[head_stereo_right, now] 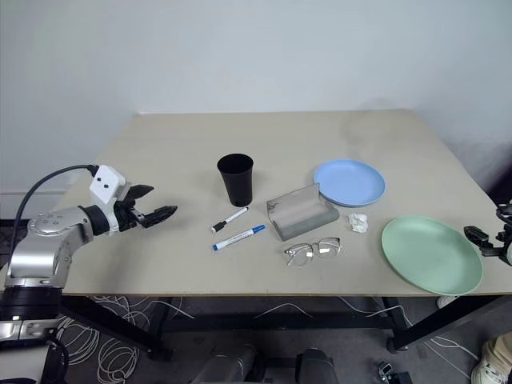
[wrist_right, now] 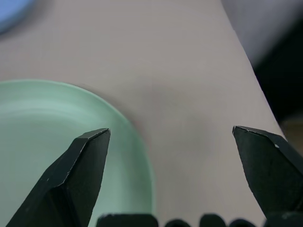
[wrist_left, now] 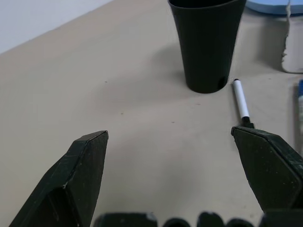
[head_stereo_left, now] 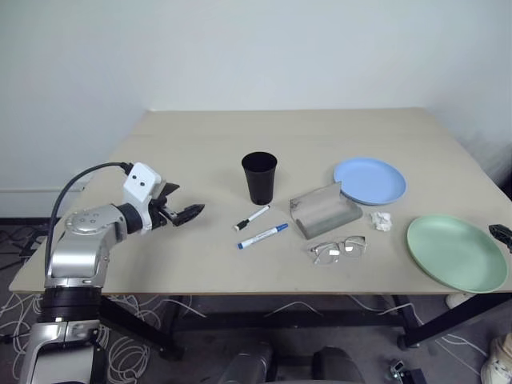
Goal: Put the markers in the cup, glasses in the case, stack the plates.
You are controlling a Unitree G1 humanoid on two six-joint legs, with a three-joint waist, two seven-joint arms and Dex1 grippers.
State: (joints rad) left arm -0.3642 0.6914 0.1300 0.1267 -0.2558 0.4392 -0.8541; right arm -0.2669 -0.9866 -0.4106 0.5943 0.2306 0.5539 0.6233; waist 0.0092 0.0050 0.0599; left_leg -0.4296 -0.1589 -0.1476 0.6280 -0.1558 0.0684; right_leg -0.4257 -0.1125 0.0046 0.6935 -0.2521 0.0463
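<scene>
Pale tabletop (head_stereo_left: 200,144): markers (head_stereo_left: 262,236) lie at six o'clock of the cup (head_stereo_left: 259,178). Slim, light, likely to roll; best pinched mid-barrel. Left pincer (head_stereo_left: 186,213) gapes empty at nine o'clock; right pincer (head_stereo_right: 480,238) gapes beside the green plate (head_stereo_left: 456,251).

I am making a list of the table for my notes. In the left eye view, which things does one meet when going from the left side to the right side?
left gripper → black-capped marker → case → tissue → mint green plate
</scene>
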